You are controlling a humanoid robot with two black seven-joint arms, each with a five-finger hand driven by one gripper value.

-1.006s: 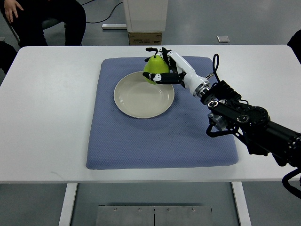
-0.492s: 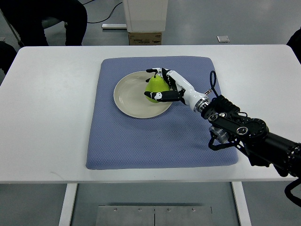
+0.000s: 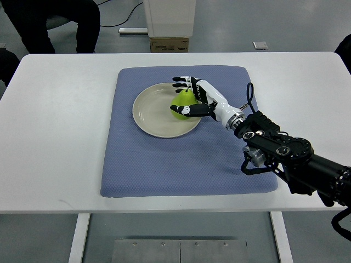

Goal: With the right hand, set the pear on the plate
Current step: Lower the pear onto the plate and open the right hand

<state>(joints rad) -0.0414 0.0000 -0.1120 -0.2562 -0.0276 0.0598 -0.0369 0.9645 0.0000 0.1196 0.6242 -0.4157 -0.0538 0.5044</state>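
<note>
The green pear [image 3: 182,102] sits on the right part of the beige plate [image 3: 151,112], which lies on the blue mat [image 3: 164,159]. My right hand [image 3: 181,95] reaches in from the right and stands around the pear. Its fingers [image 3: 180,81] are spread behind and above the fruit, and the thumb [image 3: 189,110] lies along its near side, touching or almost touching it. The hand is open. The left arm does not show.
The mat covers the middle of a white table [image 3: 55,137]. A person in dark clothes [image 3: 49,22] sits beyond the far left corner. A white stand and a cardboard box [image 3: 169,44] are behind the far edge.
The right hand carried the pear from the plate's far right rim down onto the plate. Its fingers have since spread away from the fruit.
</note>
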